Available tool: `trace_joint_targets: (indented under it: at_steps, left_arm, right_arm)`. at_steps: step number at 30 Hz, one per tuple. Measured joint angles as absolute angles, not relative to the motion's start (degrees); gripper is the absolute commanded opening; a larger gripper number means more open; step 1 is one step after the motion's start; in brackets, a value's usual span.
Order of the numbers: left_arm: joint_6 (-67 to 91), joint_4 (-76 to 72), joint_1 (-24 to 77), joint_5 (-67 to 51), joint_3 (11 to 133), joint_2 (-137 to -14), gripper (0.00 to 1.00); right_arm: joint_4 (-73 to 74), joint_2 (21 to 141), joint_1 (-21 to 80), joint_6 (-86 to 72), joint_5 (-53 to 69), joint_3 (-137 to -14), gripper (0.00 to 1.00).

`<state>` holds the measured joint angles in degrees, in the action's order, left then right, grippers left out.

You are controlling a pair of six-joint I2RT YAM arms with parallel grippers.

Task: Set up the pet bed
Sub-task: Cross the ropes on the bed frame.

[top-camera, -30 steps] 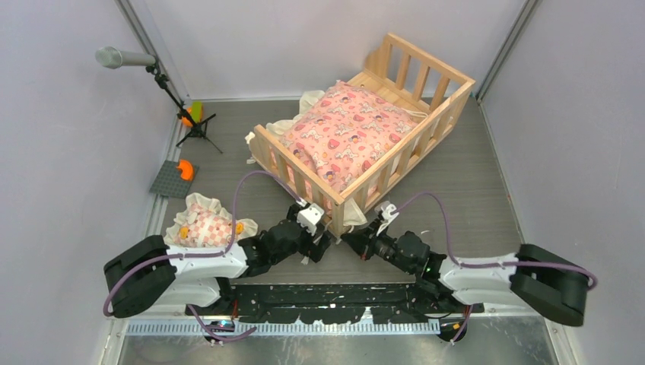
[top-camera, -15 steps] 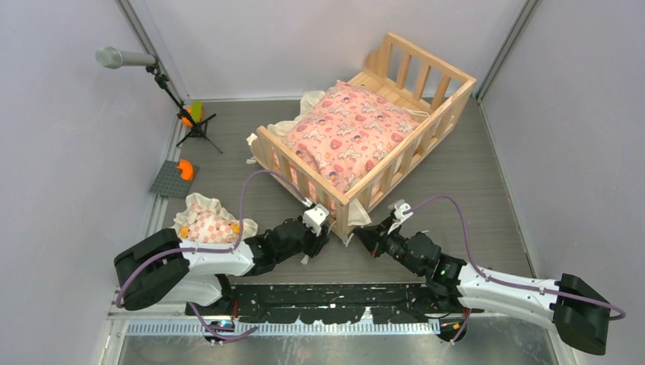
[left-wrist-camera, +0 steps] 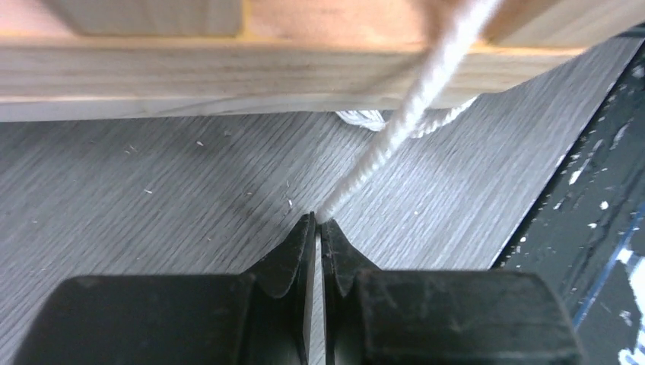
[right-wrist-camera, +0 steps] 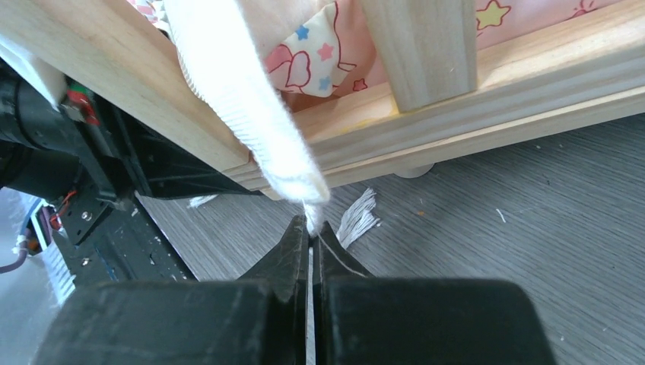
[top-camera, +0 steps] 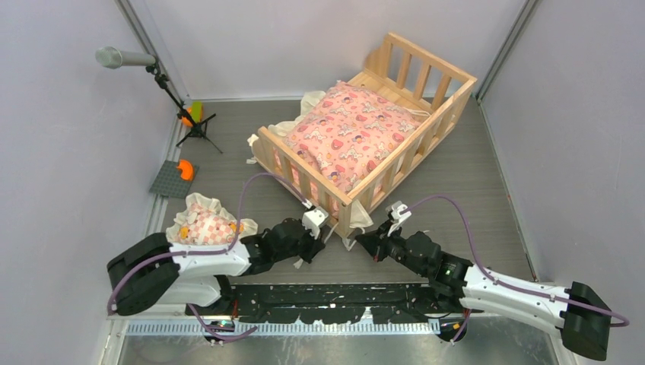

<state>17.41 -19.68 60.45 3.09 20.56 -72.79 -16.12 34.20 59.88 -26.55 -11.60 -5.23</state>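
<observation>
Pinching a white cord (left-wrist-camera: 395,129) in the tightly closed left claw (left-wrist-camera: 316,220); nipping a cream fabric tie (right-wrist-camera: 243,99) (its very tip) in the right claw (right-wrist-camera: 309,228), beside the pet bed (right-wrist-camera: 426,53).

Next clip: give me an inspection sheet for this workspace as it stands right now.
Surface: grey wood-grain table, a few light specks.
Job's things: pet bed angled at centre, pink cushion inside; frilled pillow outside it, at the near left.
Clutter: microphone on a stand, grey baseplate with an orange piece, far left.
Grippers: left gripper shut on white cord; right gripper shut on cream tie, both at the bed's near corner.
Cables: purple cable loops off each wrist.
Surroundings: pale walls on three sides.
</observation>
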Motion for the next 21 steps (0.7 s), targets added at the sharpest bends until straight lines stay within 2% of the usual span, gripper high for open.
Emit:
trace_joint_targets:
  at_steps: [11,21]
  left_arm:
    - [19.90,-11.20,60.34,0.91,19.92,-50.48,0.08]
    - [21.93,-5.50,60.34,-7.60,19.92,-45.54,0.08]
  right_arm:
    - [-11.09,28.34,59.88,-27.55,-11.03,-5.26,0.00]
    - [-17.21,32.84,59.88,-27.46,-6.09,-5.21,0.00]
